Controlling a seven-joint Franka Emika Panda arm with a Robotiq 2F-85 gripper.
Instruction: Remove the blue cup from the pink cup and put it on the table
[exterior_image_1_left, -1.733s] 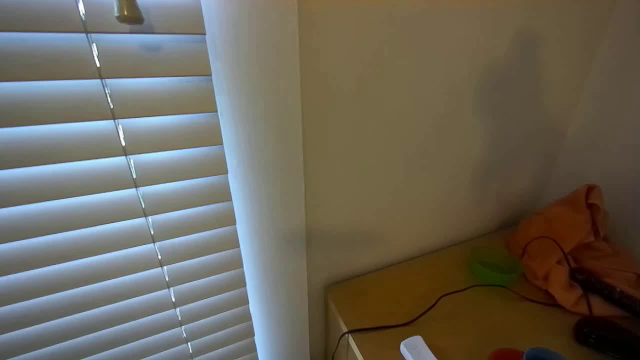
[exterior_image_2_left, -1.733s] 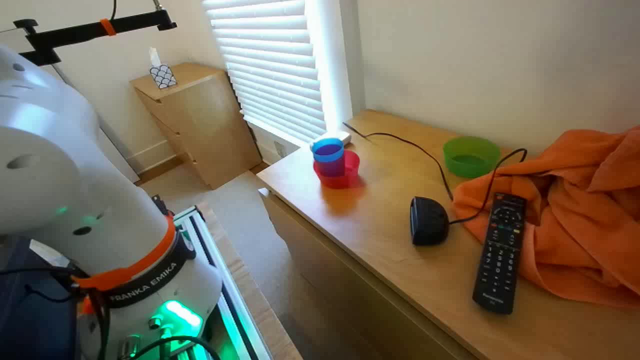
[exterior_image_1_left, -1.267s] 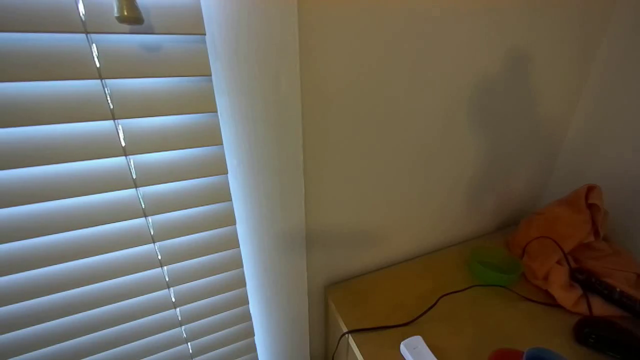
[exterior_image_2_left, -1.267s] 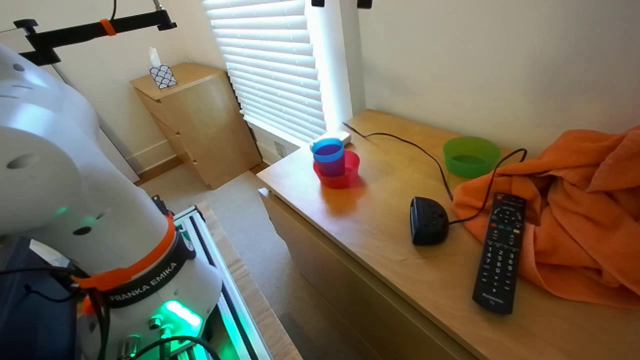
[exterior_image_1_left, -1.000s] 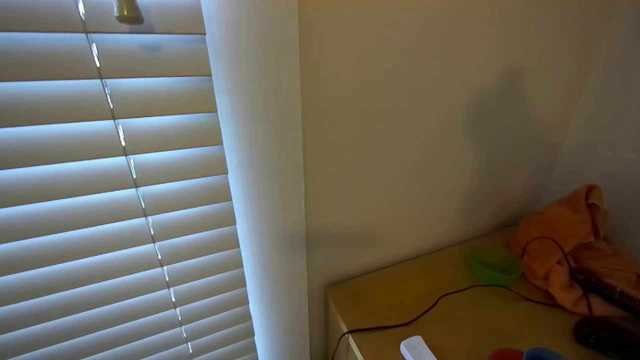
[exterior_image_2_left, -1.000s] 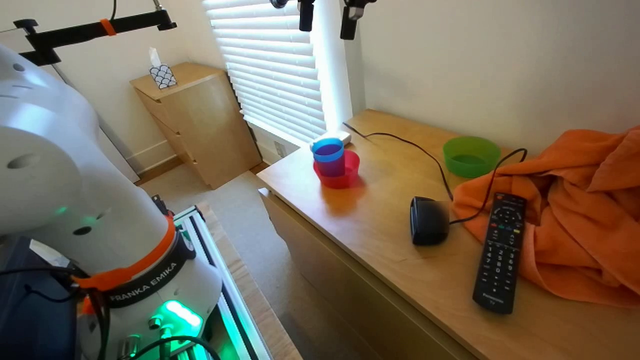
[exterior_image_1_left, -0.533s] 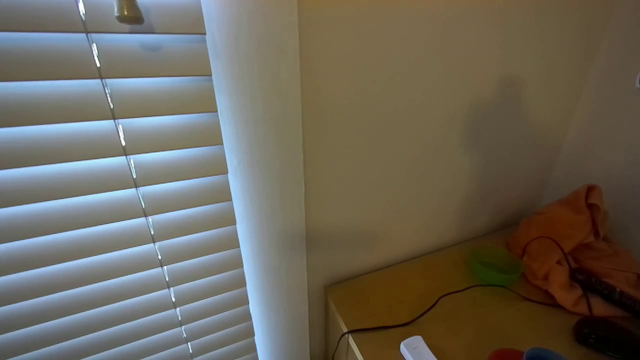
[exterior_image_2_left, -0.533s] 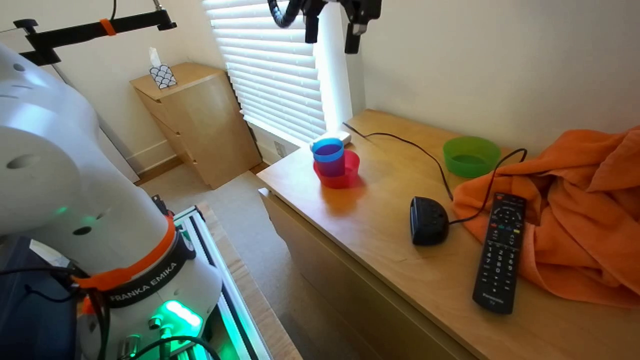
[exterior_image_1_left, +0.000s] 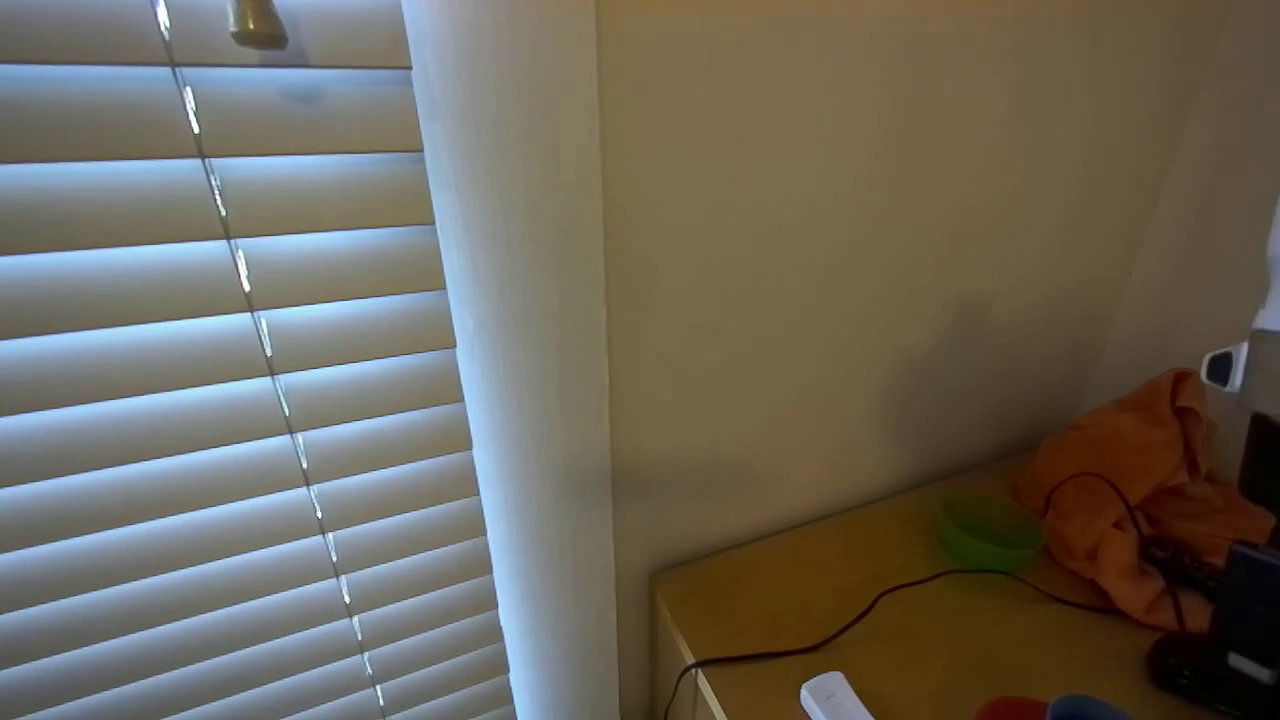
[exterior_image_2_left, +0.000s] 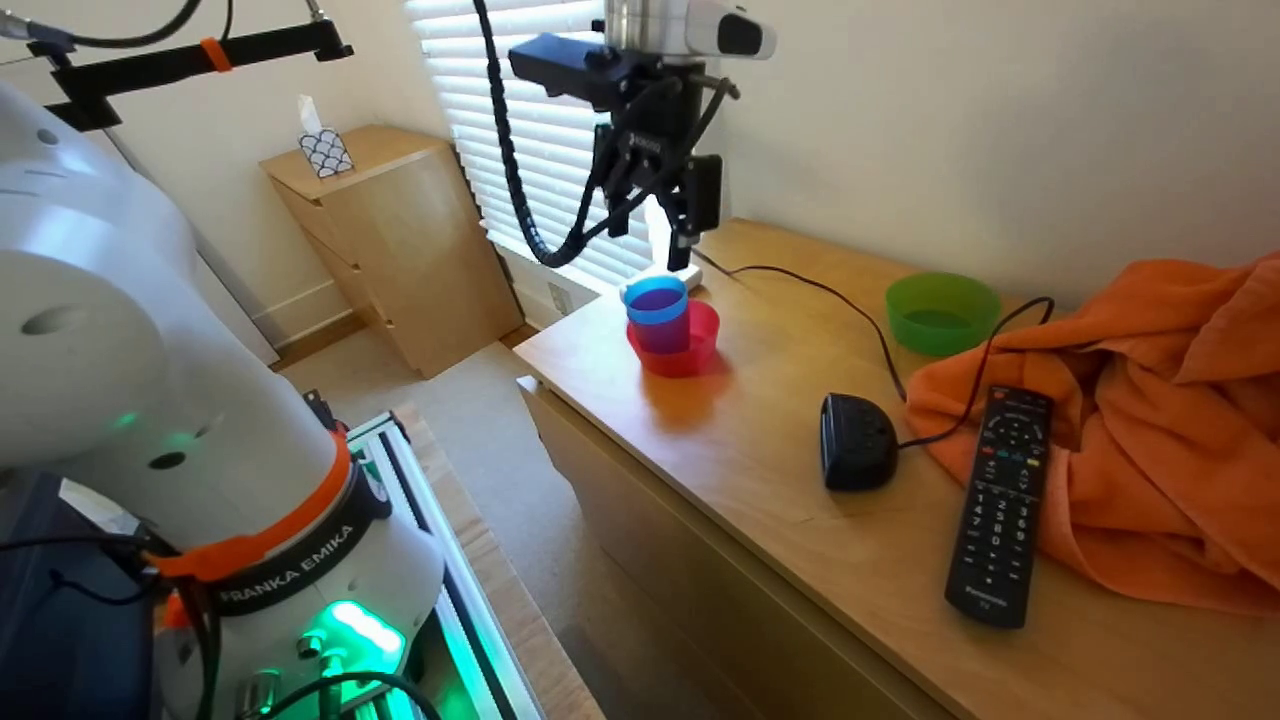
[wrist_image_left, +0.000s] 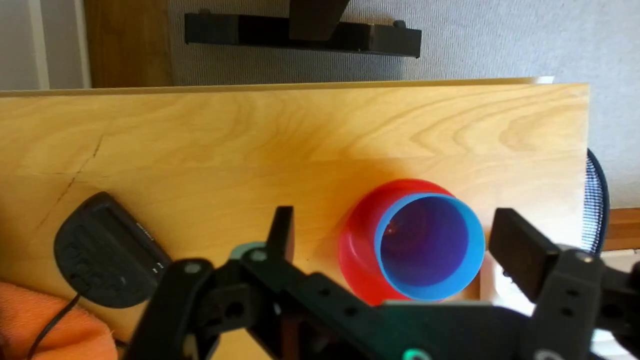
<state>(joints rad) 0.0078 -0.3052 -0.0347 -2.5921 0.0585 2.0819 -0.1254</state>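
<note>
Back from the long edge of the table (wrist_image_left: 200, 135), over the pink cup (wrist_image_left: 357, 241), hanging with gripper (wrist_image_left: 393, 220) spread wide, unladen; likely must sink around the blue cup (wrist_image_left: 430, 246), nested inside, below and seemingly off-centre toward the short edge.

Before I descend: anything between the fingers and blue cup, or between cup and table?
Nothing visible between the fingers and blue cup. The pink cup surrounds the blue one's lower part, standing between it and the table, so probably lift straight up first.
</note>
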